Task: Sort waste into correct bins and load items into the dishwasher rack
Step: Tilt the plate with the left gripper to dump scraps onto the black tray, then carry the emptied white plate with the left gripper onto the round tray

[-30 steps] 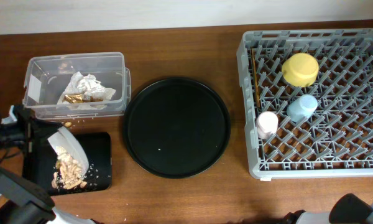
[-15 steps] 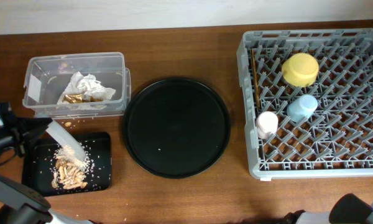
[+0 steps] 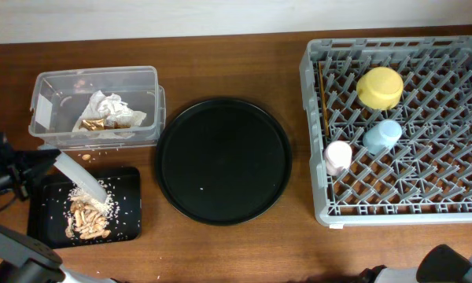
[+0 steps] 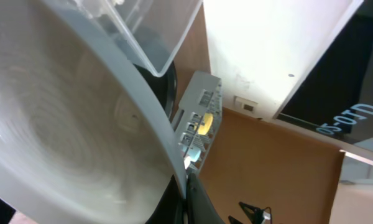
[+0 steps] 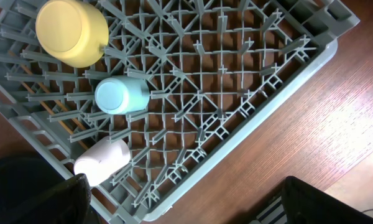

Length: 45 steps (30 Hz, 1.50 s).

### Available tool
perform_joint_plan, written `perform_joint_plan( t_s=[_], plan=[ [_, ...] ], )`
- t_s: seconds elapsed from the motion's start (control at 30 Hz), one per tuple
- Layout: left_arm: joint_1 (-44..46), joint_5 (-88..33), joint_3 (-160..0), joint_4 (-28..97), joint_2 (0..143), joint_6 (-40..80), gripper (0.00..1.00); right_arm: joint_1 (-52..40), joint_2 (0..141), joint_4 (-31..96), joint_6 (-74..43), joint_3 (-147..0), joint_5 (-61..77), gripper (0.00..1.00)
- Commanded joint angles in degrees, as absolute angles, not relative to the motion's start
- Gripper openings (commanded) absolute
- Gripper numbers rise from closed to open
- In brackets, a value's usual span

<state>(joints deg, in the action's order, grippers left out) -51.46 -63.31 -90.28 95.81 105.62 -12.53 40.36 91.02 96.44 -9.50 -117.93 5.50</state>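
Left pincer (image 3: 33, 167) clamped on tilted grey-blue plate (image 3: 80, 181) over black tray (image 3: 134, 196) holding food scraps (image 3: 86, 220), right pincer (image 5: 185, 190) spread wide, empty

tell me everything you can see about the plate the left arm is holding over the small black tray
The plate is round, pale grey-blue and smooth, like plastic or glazed ware. It is tilted steeply, nearly edge-on from overhead. The left gripper has its jaws shut on the upper rim. The lower edge hangs over the shallow black tray, at the heap of rice and brown scraps; contact is unclear. The left wrist view shows faint concentric rings and no food on its face.
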Motion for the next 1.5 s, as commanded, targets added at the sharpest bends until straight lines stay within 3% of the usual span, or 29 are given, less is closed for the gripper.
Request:
perform_joint_plan(
  t_s=[0.0, 0.37, 0.6, 0.7, 0.87, 0.93, 1.1, 1.27, 1.43, 1.47],
  plan=[
    [-52.58, -66.22, -89.45, 96.77, 103.88, -14.20, 0.01, 40.58, 91.33, 96.47, -9.96, -118.17, 5.78, 0.99],
    [-50.57, -63.18, -85.60, 96.77, 99.00, -11.00, 0.01, 40.58, 91.33, 96.47, -9.96, -118.17, 5.78, 0.99],
    [-34.06, -63.20, -82.76, 96.42, 84.88, -5.26, 0.01, 40.58, 91.33, 96.47, -9.96, -118.17, 5.78, 0.99],
    [-22.98, -62.02, -82.76, 88.92, 80.66, 2.74, 0.01, 40.58, 91.33, 96.47, -9.96, -118.17, 5.78, 0.99],
    [-2.02, -43.88, -82.76, 73.30, 79.88, 26.81, 0.01, 40.58, 91.33, 96.49, -9.96, -118.17, 5.78, 0.99],
    [10.98, -32.36, -82.76, 64.77, 80.44, 33.89, 0.01, 40.58, 91.33, 96.47, -9.96, -118.17, 5.78, 0.99],
    [32.10, -3.81, -82.76, 55.27, 86.24, 38.22, 0.01, 40.58, 91.33, 96.47, -9.96, -118.17, 5.78, 0.99],
    [40.69, 3.79, -82.76, 51.51, 96.25, 38.15, 0.01, 40.58, 91.33, 96.47, -9.96, -118.17, 5.78, 0.99],
    [41.58, 5.93, -82.76, 49.08, 103.66, 38.13, 0.01, 40.58, 91.33, 96.47, -9.96, -118.17, 5.78, 0.99],
    [41.58, 6.11, -82.76, 47.97, 104.68, 38.13, 0.08, 40.58, 91.33, 96.47, -9.96, -118.17, 5.78, 0.99]
  ],
)
